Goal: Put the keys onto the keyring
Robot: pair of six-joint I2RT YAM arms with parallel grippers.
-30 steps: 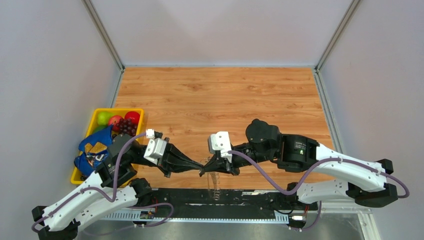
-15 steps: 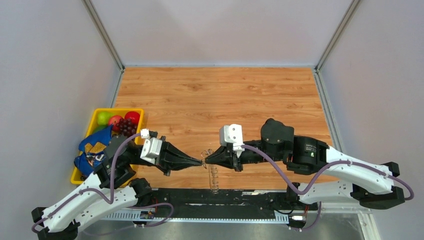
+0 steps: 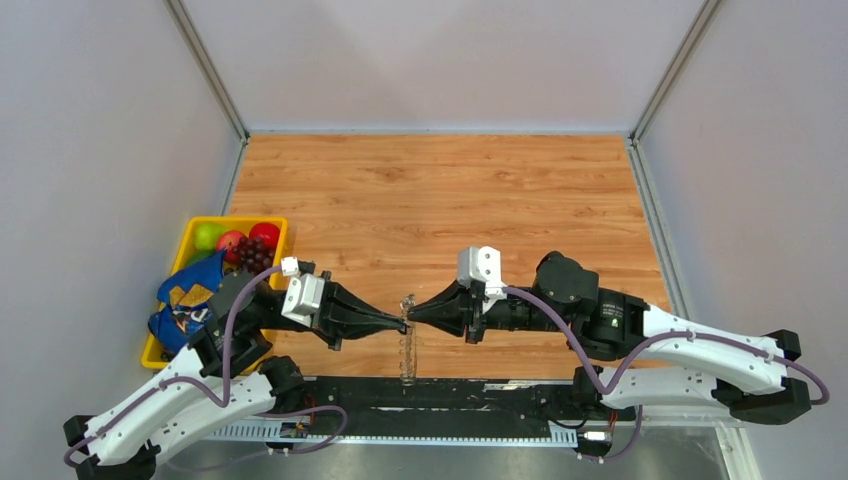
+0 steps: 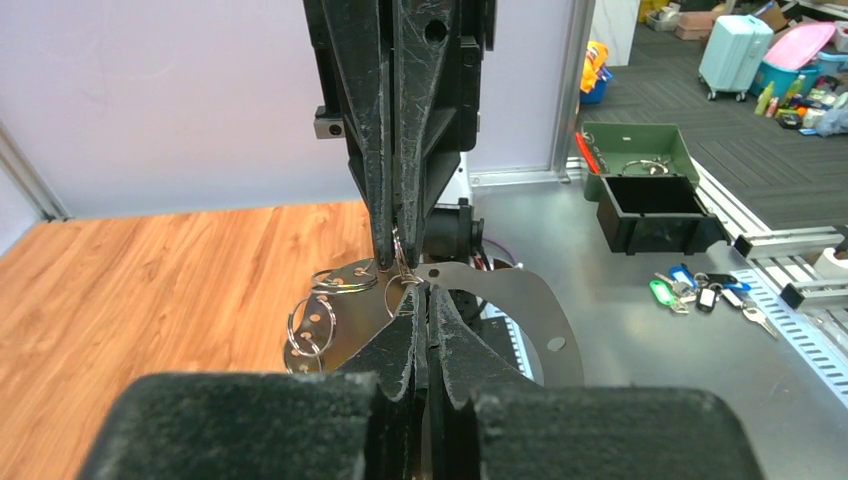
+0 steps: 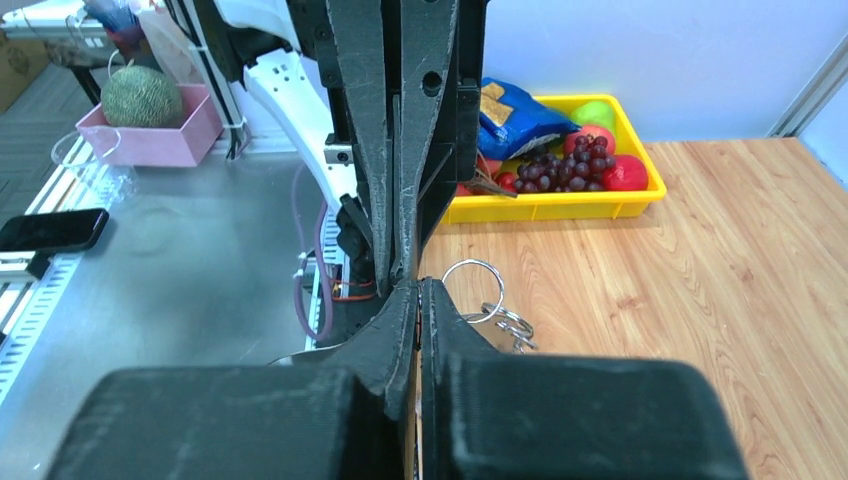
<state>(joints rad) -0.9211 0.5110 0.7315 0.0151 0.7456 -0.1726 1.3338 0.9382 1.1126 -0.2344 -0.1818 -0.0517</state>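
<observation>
1. The right gripper [image 3: 414, 316] has swung level and now meets the left gripper [image 3: 402, 322] tip-to-tip; both sets of fingers are pressed shut.
2. The keyring [image 4: 545, 315] hangs between those tips, seemingly pinched by the right gripper, so threading looks imminent.

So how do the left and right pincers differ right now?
The left black two-finger pincer points right, its arm bent beside the yellow plastic tray; the right black pincer points left, its arm reaching almost straight. The right tip sits slightly farther from the bases than the left. Both are shut, tips meeting on the grey metal keyring hanging below them.
</observation>
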